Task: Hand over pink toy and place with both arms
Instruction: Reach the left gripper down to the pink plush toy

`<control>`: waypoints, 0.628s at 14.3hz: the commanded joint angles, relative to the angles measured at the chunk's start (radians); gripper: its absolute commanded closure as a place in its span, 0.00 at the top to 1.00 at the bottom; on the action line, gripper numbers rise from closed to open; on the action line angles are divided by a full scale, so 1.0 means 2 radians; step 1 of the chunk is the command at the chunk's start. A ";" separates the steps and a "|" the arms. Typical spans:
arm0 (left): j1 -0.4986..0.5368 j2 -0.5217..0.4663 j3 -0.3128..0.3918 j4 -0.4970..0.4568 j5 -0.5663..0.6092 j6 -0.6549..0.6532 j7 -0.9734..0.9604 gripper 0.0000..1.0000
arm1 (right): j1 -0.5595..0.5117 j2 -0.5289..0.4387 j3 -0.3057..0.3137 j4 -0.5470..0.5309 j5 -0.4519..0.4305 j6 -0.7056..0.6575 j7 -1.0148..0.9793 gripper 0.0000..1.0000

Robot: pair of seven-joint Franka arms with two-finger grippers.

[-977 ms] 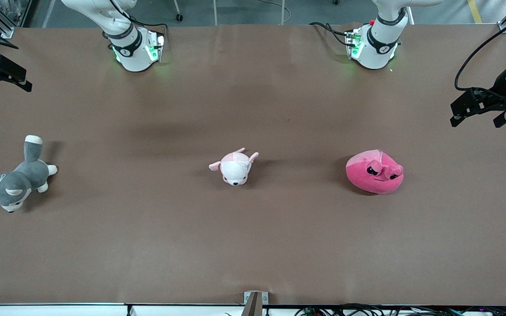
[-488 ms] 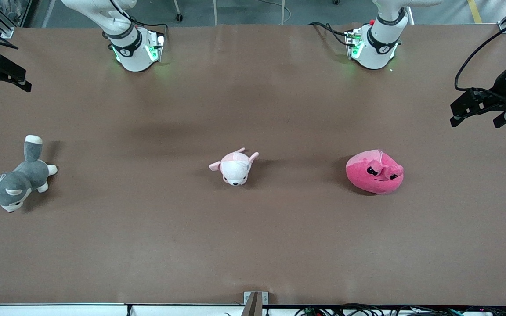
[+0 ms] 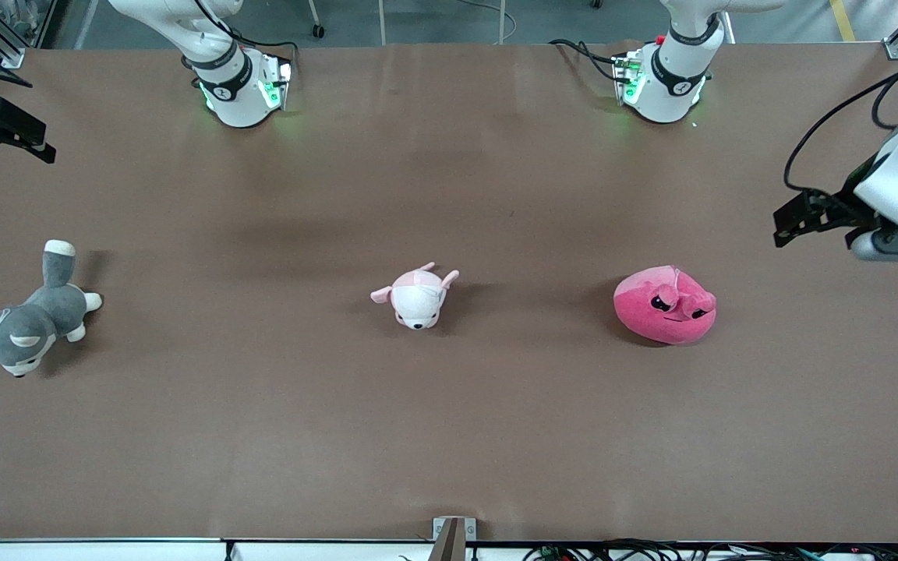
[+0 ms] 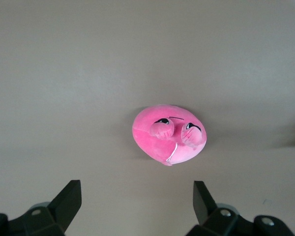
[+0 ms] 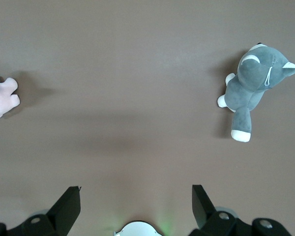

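The pink toy (image 3: pixel 665 304), a round hot-pink plush with two stalk eyes, lies on the brown table toward the left arm's end. It also shows in the left wrist view (image 4: pixel 169 134), apart from the fingers. My left gripper (image 3: pixel 811 224) hangs open and empty over the table's end beside the toy; its wrist view (image 4: pixel 136 196) shows the jaws wide apart. My right gripper (image 3: pixel 24 136) waits open and empty over the right arm's end of the table, and shows the same in its wrist view (image 5: pixel 136 196).
A pale pink-and-white puppy plush (image 3: pixel 416 294) lies mid-table. A grey-and-white dog plush (image 3: pixel 24 327) lies near the right arm's end and shows in the right wrist view (image 5: pixel 253 83). The arm bases (image 3: pixel 238 86) stand along the table's back edge.
My left gripper has moved in from the table's end toward the pink toy. The right arm and the toys have not moved.
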 commanded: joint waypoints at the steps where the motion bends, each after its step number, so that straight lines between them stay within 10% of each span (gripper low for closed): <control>1: -0.003 0.028 -0.005 0.011 -0.007 0.000 0.006 1.00 | 0.000 -0.013 0.001 -0.012 -0.007 0.001 -0.006 1.00; 9: 0.008 0.144 -0.014 0.006 -0.038 0.023 0.006 1.00 | 0.001 -0.013 0.002 -0.011 -0.007 0.000 -0.006 1.00</control>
